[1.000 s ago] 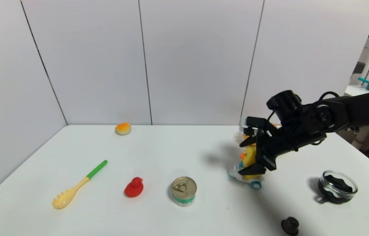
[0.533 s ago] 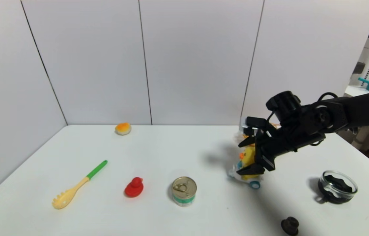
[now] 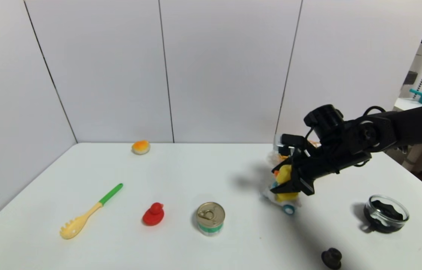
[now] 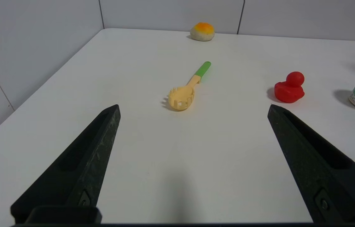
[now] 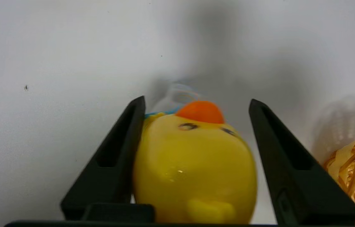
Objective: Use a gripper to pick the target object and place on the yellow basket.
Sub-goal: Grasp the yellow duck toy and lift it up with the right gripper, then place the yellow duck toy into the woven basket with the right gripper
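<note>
The yellow duckling [image 3: 285, 176] with its orange beak sits on a white base with blue wheels, right of the table's middle. My right gripper [image 3: 276, 180] reaches in from the right and is closing on the duckling's round head. In the right wrist view the duckling [image 5: 193, 164] nearly fills the space between the black fingers of the right gripper [image 5: 197, 99], pressed against one finger with a small gap to the other. The yellow basket [image 5: 354, 170] lies just beside that gripper; in the head view the arm hides most of it. My left gripper [image 4: 193, 107] hovers open over the table's left part, holding nothing.
A red rubber duck [image 3: 153, 214], a tin can [image 3: 210, 218] and a yellow-green pasta spoon [image 3: 87, 213] lie in a row toward the front. A bun [image 3: 140, 147] rests at the back. A dark glass bowl [image 3: 386, 213] and a small black object [image 3: 331, 258] stand front right.
The right gripper's fingers have closed in on the duckling's head. The toy has tipped and shifted slightly up and back with them. The left arm has not moved.
</note>
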You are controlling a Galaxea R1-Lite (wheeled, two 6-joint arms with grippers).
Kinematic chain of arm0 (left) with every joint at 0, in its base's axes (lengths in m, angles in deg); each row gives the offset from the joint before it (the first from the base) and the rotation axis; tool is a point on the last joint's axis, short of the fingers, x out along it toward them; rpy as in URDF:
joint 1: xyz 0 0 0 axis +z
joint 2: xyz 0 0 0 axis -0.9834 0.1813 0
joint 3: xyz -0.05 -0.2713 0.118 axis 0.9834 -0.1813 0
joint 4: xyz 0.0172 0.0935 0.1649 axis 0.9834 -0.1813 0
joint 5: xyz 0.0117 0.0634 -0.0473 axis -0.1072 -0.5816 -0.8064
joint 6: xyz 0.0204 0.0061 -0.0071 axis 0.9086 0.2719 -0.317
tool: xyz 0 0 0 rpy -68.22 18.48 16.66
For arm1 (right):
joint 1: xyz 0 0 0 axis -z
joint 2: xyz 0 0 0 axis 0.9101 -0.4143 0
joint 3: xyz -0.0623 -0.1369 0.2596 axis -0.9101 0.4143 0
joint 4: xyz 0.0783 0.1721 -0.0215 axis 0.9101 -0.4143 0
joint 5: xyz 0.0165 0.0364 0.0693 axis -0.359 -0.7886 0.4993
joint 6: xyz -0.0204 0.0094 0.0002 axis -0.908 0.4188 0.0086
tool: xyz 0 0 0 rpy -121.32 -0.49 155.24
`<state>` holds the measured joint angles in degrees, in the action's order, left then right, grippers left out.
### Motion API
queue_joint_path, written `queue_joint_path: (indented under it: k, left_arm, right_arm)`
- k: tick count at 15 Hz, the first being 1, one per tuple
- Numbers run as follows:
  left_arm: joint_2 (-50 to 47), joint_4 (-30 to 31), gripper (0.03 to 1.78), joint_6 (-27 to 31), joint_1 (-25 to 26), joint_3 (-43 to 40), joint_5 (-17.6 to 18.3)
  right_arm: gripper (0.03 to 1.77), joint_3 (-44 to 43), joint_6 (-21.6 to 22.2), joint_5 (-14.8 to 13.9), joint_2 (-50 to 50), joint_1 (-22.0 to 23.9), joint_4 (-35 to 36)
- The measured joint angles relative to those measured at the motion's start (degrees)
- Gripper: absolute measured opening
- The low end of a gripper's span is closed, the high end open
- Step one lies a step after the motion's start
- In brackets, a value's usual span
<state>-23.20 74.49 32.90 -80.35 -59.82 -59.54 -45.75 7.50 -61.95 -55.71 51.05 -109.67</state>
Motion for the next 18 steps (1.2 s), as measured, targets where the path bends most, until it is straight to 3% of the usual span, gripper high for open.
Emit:
queue_joint_path:
  k: [2, 10, 15, 18]
  left_arm:
    - [0.00, -0.02, 1.69, 0.00, 0.00, 0.00, 0.00]
    - [0.00, -0.02, 1.69, 0.00, 0.00, 0.00, -0.02]
    - [0.00, -0.02, 1.69, -0.02, 0.00, 0.00, 0.00]
    - [0.00, 0.00, 1.69, 0.00, 0.02, 0.00, -0.02]
  right_arm:
    - [0.93, -0.05, 0.02, -0.04, 0.00, -0.02, -0.07]
    - [0.92, -1.73, 1.66, 0.27, 2.12, 0.55, -0.27]
    - [0.92, -9.90, 12.41, 0.41, 5.79, 1.41, -0.09]
    - [0.92, -18.19, 14.45, 1.65, 5.79, 4.24, 0.20]
